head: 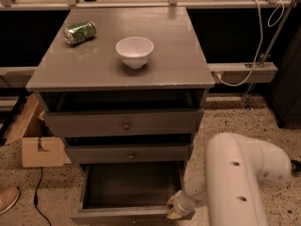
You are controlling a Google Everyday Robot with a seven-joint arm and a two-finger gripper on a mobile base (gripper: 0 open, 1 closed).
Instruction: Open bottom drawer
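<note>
Grey bottom drawer (131, 192) of three open, gripper (173, 211) at its front

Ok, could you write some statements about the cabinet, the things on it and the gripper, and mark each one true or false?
1. The bottom drawer is pulled out. True.
2. The bowl sits inside the bottom drawer. False: it stands upright on the cabinet top.
3. The can lies on its side on the cabinet top. True.
4. The gripper hovers above the bowl. False: it is low down, at the right end of the bottom drawer's front.
</note>
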